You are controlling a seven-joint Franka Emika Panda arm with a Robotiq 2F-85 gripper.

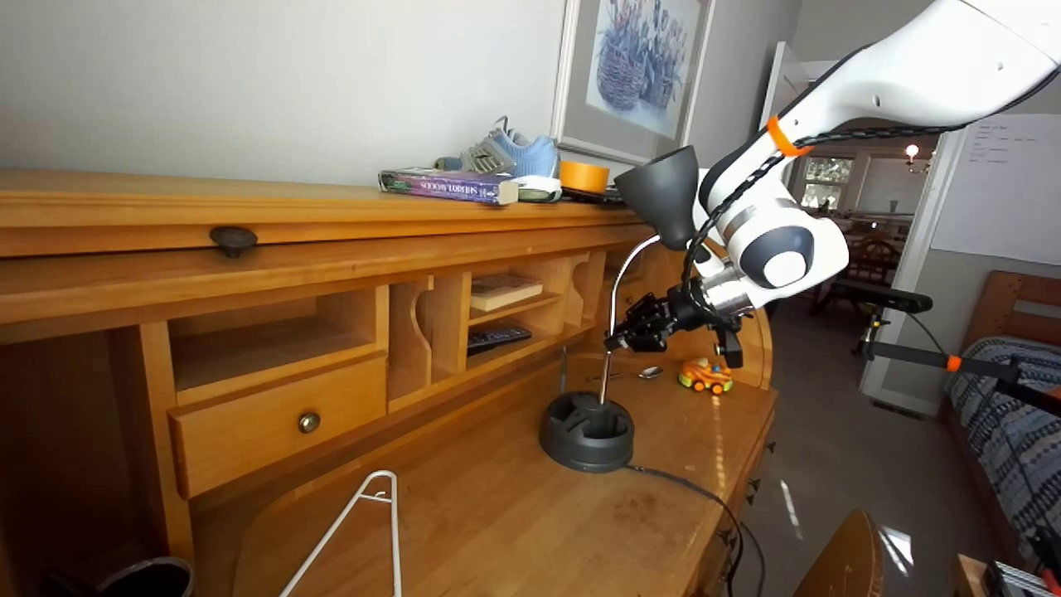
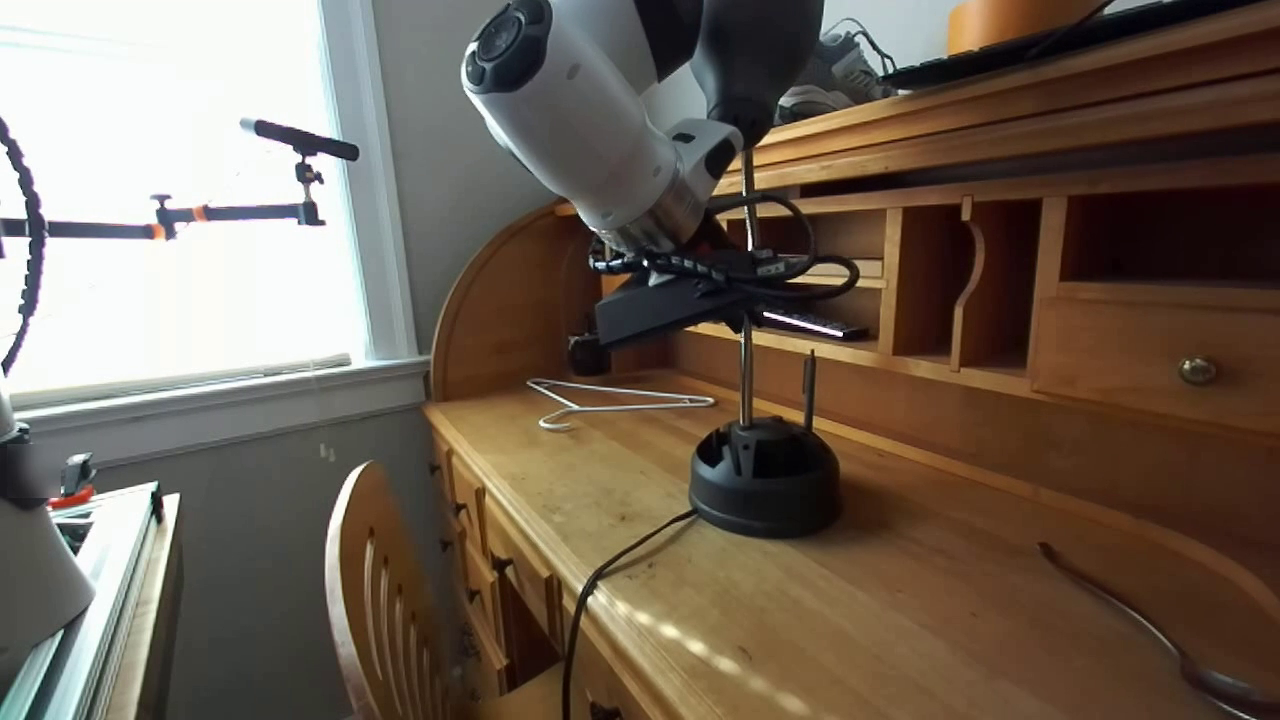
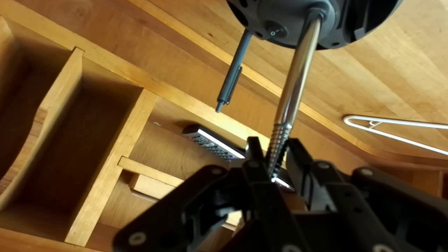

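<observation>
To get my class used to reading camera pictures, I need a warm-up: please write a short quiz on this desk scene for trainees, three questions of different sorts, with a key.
1. In the wrist view, what stands between the jaws of the gripper?

2. True or false: the toy car sits up on top of the desk, beside the shoe.

3. Fill the gap: the remote lies in the compartment just ____ the one that holds the pale book.

Key
1. The neck of the lamp.
2. False: the orange toy car sits on the desktop.
3. Below.
</observation>
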